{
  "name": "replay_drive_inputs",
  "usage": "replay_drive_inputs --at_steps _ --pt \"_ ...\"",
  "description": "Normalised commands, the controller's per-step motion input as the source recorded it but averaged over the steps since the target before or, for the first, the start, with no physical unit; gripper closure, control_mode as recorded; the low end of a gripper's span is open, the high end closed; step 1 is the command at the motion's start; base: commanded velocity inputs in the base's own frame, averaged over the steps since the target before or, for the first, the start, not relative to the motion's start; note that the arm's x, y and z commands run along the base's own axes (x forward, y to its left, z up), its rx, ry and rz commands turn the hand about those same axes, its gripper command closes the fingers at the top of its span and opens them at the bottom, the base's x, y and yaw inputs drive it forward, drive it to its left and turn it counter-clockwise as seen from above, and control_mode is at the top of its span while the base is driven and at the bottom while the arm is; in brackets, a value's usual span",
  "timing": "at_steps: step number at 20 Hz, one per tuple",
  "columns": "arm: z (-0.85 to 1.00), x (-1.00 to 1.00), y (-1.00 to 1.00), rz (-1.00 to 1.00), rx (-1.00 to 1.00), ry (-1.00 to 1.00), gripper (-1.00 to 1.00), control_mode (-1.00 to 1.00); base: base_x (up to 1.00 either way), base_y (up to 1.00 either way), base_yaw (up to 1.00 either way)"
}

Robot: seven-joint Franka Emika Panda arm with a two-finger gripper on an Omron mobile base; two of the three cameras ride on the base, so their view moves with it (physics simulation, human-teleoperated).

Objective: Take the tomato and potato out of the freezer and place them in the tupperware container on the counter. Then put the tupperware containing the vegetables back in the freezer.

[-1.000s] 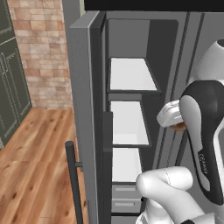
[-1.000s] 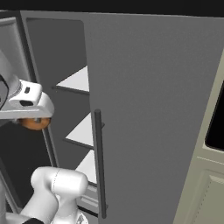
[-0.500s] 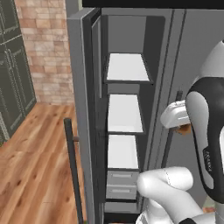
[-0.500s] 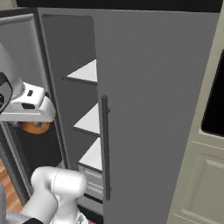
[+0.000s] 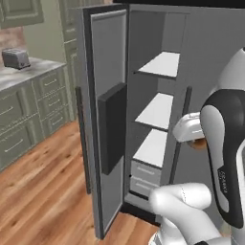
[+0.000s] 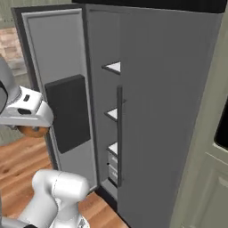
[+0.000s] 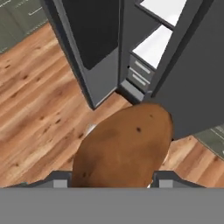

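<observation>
A brown oval potato (image 7: 124, 146) sits between my finger tips (image 7: 59, 179) in the hand view, and my gripper (image 7: 111, 181) is shut on it. In the base views the potato (image 5: 197, 143) (image 6: 33, 131) peeks out under the white hand, held in the air beside the freezer. The freezer (image 5: 158, 100) (image 6: 147, 111) stands with its left door (image 5: 107, 124) swung open, white shelves (image 5: 155, 110) and small drawers (image 5: 146, 174) inside. The tomato and the tupperware container are out of view.
A counter (image 5: 26, 72) over pale green drawers carries a toaster (image 5: 15, 57) at the far left. Wooden floor (image 7: 39, 105) lies below the hand. The freezer's right door (image 6: 169, 116) with its dark bar handle (image 6: 119, 133) is closed.
The whole picture has shifted as the base turned away from the freezer: the counter and toaster have come into view. The potato stays in my gripper.
</observation>
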Motion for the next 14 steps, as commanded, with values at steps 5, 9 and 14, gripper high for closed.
replay_drive_inputs --at_steps 5,9,14 --pt "0.0 0.0 0.0 0.0 0.0 0.0 1.0 1.0 -0.54 -0.12 0.79" --pt "0.0 0.0 0.0 0.0 0.0 0.0 1.0 1.0 -0.17 0.02 0.79" --pt "0.0 0.0 0.0 0.0 0.0 0.0 1.0 1.0 0.06 0.19 0.72"
